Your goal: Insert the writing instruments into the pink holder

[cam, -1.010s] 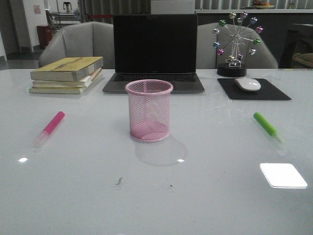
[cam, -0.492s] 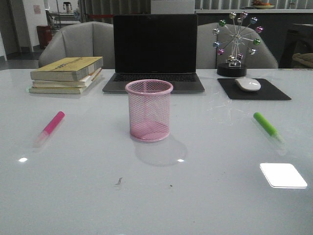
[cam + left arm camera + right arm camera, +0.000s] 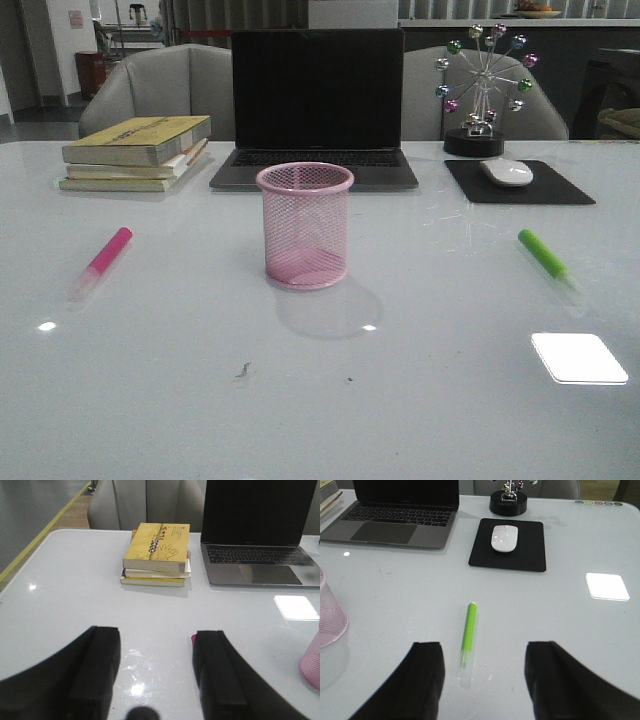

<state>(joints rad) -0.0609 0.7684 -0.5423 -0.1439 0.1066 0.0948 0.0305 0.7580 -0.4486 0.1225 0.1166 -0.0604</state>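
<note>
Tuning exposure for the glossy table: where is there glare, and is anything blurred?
Front view: a blown-out white square on the table, right of the cup. Right wrist view: the same kind of patch beyond the green marker. Left wrist view: near fingers soft, books sharp.

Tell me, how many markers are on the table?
2. The pink marker lies left of the holder, the green marker lies right of it. Both lie flat on the table; nothing shows inside the holder.
</note>
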